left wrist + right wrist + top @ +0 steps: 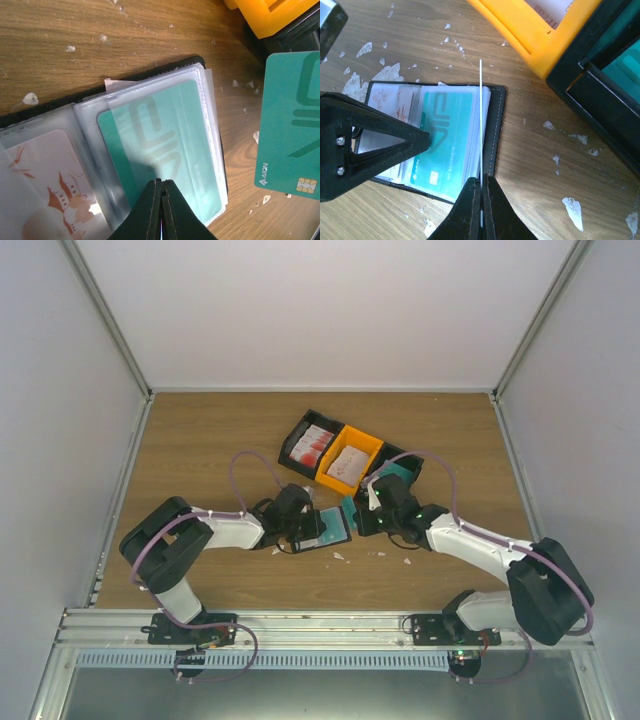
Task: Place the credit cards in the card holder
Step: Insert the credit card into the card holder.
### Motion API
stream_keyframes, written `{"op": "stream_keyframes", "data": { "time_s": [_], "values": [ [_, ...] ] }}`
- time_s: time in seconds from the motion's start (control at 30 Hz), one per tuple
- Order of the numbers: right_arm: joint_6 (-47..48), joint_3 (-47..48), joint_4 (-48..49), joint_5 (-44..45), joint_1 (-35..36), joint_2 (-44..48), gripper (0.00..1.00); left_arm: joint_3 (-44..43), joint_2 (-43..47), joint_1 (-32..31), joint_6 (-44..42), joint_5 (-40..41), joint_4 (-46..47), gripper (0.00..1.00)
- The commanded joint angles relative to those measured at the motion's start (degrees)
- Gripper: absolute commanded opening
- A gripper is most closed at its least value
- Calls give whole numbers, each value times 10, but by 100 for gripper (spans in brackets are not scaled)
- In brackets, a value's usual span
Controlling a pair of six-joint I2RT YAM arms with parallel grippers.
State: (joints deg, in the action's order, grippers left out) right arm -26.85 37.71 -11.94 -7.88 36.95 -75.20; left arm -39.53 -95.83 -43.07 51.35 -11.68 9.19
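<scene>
The wooden table [200, 440] is carrying everything, with the orange tray [530, 40] sitting along the top right of the right wrist view. Below and left of it, the card holder [495, 125] is lying open with its clear sleeves facing up. One sleeved teal card [165, 150] is already showing through the plastic.

The left gripper [161, 192] is sitting over those sleeves with its jaws drawn together (whether a leaf of plastic is pinched between them, I cannot tell). The right gripper [481, 187] is clamping the loose teal card [292, 125]. In the right wrist view that card is standing edge-on along the sleeves' right margin. White scraps [572, 210] are littering the wood nearby.

The danger I am seeing is the card's edge butting against a sleeve mouth that is not gaping. That could make it bow, twist in the thin pinch, or shove the holder across the wood. It could also be heading for a pocket that is already filled.
</scene>
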Motion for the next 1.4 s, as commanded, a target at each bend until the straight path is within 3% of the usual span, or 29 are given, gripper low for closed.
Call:
{"op": "stream_keyframes", "data": {
  "time_s": [0.0,1.37],
  "values": [
    [-8,-9,15,-5,3,7,0,11,17,3,-12,24,-29,4],
    [-123,-17,38,-72,3,-18,0,48,-9,4,-11,29,-14,1]
  ]
}}
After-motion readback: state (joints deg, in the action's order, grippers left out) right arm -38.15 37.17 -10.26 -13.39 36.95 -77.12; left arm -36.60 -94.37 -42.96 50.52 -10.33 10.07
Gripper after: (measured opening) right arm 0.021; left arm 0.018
